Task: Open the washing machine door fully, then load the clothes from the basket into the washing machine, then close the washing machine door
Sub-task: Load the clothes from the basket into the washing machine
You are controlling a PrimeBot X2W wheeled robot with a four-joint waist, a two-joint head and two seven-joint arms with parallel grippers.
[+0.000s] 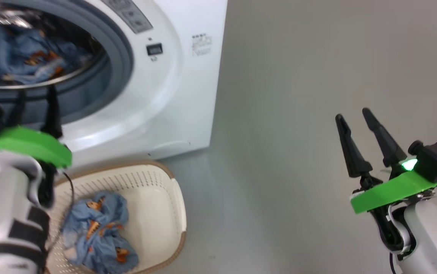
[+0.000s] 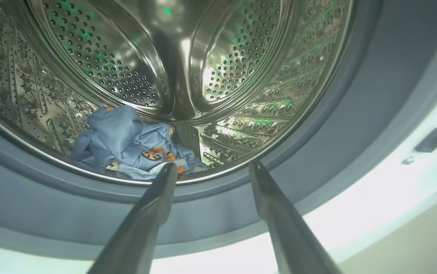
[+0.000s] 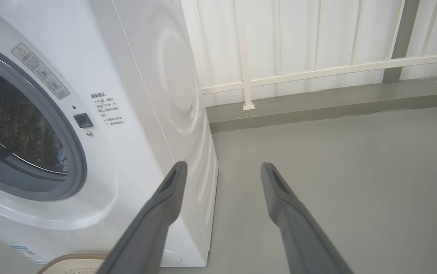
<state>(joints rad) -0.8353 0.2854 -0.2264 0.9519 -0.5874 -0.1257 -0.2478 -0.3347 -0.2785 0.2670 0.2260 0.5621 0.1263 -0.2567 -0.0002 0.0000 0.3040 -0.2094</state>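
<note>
Left wrist view is showing my left gripper (image 2: 212,165) hovering at the mouth of the washing machine (image 2: 393,190), fingers apart and empty, one garment (image 2: 127,140) lying low in the drum (image 2: 222,64). I am judging loading half done: the other garment (image 1: 96,232) is sitting in the basket (image 1: 173,198) below. My right gripper (image 1: 352,113) is idling over the floor (image 1: 298,76), fingers apart too. Next I should be lowering into the basket and pinching that bundle.

Shiny perforated steel drum (image 2: 218,57), soft cloth garment (image 2: 127,144), perforated plastic basket (image 1: 157,198).
</note>
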